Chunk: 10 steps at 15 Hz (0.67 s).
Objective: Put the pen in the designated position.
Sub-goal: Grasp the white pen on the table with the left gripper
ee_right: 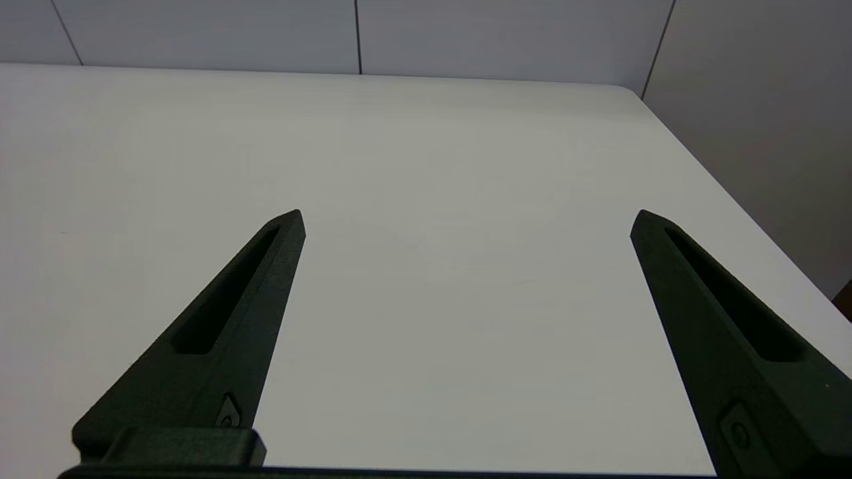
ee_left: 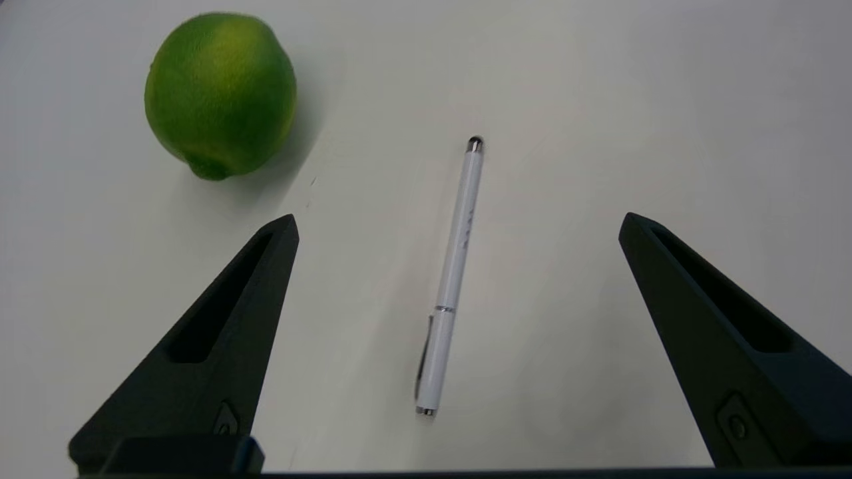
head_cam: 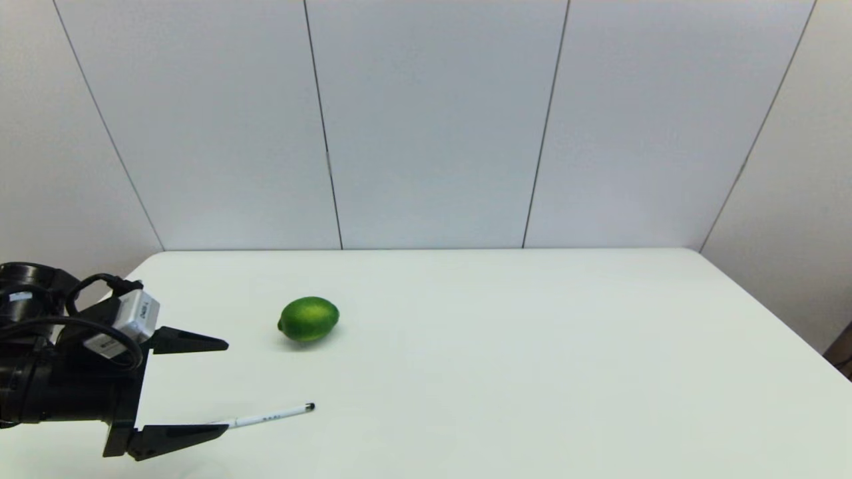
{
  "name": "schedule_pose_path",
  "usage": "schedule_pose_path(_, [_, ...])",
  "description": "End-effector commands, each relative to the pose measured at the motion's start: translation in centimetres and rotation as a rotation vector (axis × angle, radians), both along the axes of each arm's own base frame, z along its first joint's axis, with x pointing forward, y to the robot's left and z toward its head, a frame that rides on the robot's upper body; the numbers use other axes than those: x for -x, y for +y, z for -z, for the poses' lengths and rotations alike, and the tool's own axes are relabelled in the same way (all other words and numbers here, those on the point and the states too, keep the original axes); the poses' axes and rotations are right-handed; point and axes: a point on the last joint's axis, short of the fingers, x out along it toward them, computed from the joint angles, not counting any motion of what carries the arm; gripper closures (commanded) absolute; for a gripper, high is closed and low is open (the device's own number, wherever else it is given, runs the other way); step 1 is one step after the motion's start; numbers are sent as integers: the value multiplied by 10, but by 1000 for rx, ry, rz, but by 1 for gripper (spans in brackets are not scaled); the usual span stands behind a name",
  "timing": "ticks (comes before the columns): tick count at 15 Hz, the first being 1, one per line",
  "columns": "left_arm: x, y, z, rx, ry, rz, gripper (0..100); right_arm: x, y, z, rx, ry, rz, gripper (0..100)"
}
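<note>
The table point(head_cam: 532, 366) is white and holds no container, only two loose things on my left side. My left gripper point(head_cam: 227, 386) hovers low at the near left of the table, fingers spread wide and holding nothing. My right gripper point(ee_right: 466, 223) is out of the head view; its wrist view shows its fingers spread wide too, over bare tabletop near the right edge. The lime point(head_cam: 309, 319) lies farther back, well apart from the pen point(head_cam: 269, 417), which lies flat near the front, black tip pointing right. In the head view the pen's near end looks hidden behind my lower left finger; the left wrist view shows the whole pen point(ee_left: 454, 273) lying free between the fingers, touching neither, with the lime point(ee_left: 219, 93) beyond one fingertip.
</note>
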Motion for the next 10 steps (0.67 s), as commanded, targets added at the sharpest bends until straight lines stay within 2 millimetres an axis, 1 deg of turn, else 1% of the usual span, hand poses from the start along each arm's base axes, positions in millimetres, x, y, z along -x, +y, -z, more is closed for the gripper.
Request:
schedule_pose_path(1, [-11, 3, 25, -12, 27, -3, 0, -1, 0, 4, 0, 15, 0, 0])
schedule_pose_path(5, [-18, 4, 33, -28, 27, -2, 0, -1, 0, 4, 0, 15, 0, 0])
schedule_pose_path(10, [-5, 0, 48, -16, 87, 17, 0, -1, 0, 4, 0, 15, 0, 0])
